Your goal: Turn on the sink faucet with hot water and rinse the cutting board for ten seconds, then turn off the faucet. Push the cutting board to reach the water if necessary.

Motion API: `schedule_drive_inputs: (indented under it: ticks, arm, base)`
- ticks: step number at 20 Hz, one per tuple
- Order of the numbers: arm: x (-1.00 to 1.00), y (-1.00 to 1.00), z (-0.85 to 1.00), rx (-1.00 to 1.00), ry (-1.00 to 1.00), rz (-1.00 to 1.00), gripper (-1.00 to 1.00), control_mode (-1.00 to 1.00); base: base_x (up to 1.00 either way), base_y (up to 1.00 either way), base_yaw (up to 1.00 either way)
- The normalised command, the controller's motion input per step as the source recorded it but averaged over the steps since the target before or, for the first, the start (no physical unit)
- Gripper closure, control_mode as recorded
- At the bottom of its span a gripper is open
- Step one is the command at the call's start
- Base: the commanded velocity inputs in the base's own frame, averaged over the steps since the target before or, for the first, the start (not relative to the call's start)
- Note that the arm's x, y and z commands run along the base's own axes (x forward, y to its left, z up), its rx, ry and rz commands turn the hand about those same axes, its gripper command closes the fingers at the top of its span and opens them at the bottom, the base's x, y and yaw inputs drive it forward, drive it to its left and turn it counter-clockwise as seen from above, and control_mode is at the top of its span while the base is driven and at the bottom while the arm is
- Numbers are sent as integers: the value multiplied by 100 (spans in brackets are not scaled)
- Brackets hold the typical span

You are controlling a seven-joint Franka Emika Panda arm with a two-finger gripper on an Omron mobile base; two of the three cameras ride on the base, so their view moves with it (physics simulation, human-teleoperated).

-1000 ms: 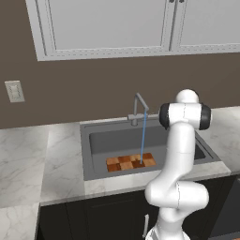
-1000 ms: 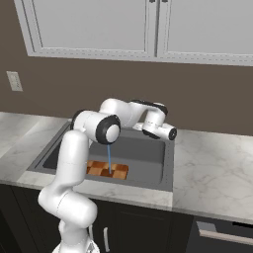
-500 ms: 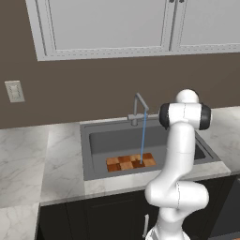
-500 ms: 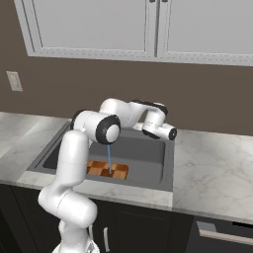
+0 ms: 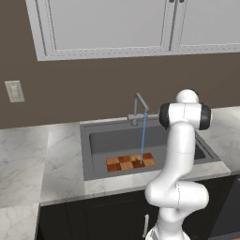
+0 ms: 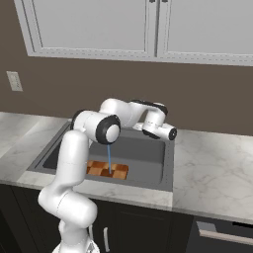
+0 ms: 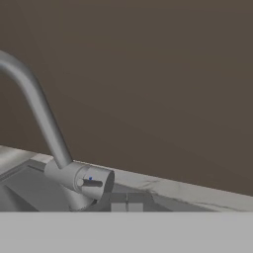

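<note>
Rinsing is the step in hand, by my judgement: the water (image 5: 142,138) falls in a thin blue stream from the faucet (image 5: 138,108) straight onto the cutting board (image 5: 131,162), which lies flat on the bottom of the sink (image 5: 92,140), near its front wall. The stream lands on the right half of the board, so no pushing seems needed. The gripper (image 7: 126,206) is clenched and holds nothing; it hovers just beside the short lever (image 7: 92,183) of the faucet, apart from it. To do this well, the arm should wait without touching the lever until the time is full, then push the lever closed with a short, gentle move.
</note>
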Motion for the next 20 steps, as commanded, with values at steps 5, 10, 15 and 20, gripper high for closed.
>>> schedule_drive_inputs:
  ticks: [5,10,15,20]
  arm:
    - [0,0,0,0,0,0,100,-100]
    - [0,0,0,0,0,0,100,-100]
    - [0,0,0,0,0,0,100,-100]
    - [0,0,0,0,0,0,100,-100]
  base:
    - [0,0,0]
    - [0,0,0]
    - [0,0,0]
    - [0,0,0]
